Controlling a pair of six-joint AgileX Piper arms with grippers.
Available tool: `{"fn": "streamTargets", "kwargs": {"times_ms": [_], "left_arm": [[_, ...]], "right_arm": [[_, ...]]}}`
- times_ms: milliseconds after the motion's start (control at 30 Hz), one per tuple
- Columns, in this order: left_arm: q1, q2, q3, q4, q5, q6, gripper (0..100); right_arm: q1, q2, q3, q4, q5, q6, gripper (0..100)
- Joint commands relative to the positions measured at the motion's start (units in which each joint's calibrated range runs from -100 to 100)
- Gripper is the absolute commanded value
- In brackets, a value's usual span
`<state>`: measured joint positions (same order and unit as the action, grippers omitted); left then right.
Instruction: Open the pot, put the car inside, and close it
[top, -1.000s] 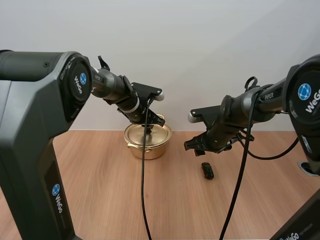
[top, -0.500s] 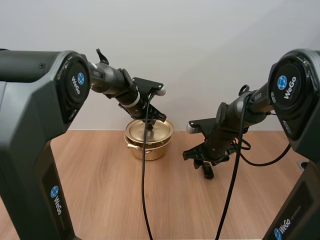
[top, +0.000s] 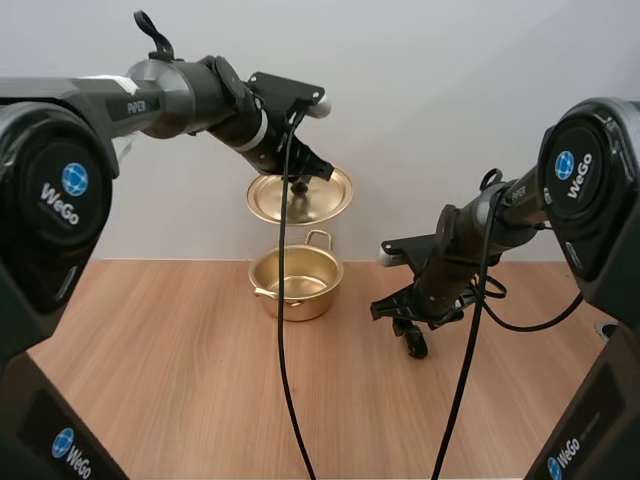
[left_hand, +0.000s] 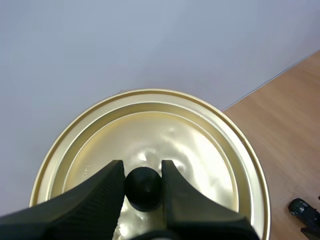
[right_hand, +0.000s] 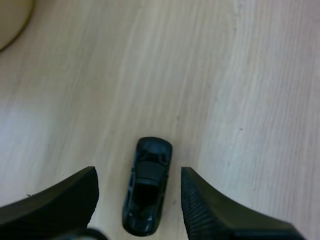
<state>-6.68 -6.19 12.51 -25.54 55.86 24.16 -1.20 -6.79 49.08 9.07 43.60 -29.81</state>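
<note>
— Start at the left. What is the left gripper (top: 298, 178) doing?

— It is up in the air, clamped on the lid (top: 300, 196). In the left wrist view its two fingers pinch the round black knob (left_hand: 143, 188) at the middle of the lid, one on each side and both touching it.

— And the lid itself?

— Gold and round, hanging nearly level. It is directly above the pot (top: 296, 284) and well clear of the rim.

— So the pot is open?

— Yes. It stands upright toward the far edge of the bench (top: 170, 380) with its gold inside showing. It has a small handle on each of two opposite sides.

— Moving right, where is the car (right_hand: 147, 195)?

— On the bench, to the right of the pot and apart from it. It is small and black and rests on its wheels. The left wrist view also catches it down on the wood, beyond the lid's edge.

— And the right gripper (top: 403, 318)?

— Low over the car, close to the bench. Its fingers stand apart with their ribbed faces turned to each other, and the car lies between them. The right wrist view shows bare wood on both sides of the car, so neither finger touches it.

— Which way does the car point?

— It lies lengthwise along the gap between the fingers. I cannot tell front from rear.
</note>
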Motion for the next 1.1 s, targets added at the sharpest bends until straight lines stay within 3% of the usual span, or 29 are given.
{"fn": "streamTargets", "kwargs": {"times_ms": [0, 467, 633, 700, 767, 1067], "left_arm": [[0.05, -3.0, -0.6, 0.1, 0.0, 0.0, 0], [0.05, -11.4, -5.6, 0.1, 5.7, 0.0, 0], [0.05, -13.1, -5.6, 0.1, 6.0, 0.0, 0], [0.05, -14.1, -5.6, 0.1, 6.0, 0.0, 0], [0.05, -15.0, -6.0, 0.1, 5.9, 0.0, 0], [0.05, -18.3, -11.0, 0.1, 9.9, -0.2, 0]], "right_arm": [[-0.5, 0.0, 0.1, 0.1, 0.4, 0.0, 81], [-0.5, 3.6, 0.1, 0.5, 1.9, -0.3, 78], [-0.5, 3.7, 0.1, 0.5, 2.0, -0.3, 49], [-0.5, 3.7, 0.1, 0.5, 2.0, 0.2, 30], [-0.5, 3.7, 0.1, 0.5, 2.0, 0.5, 2], [-0.5, 0.2, -3.3, -0.1, 5.6, 0.7, 0]]}}
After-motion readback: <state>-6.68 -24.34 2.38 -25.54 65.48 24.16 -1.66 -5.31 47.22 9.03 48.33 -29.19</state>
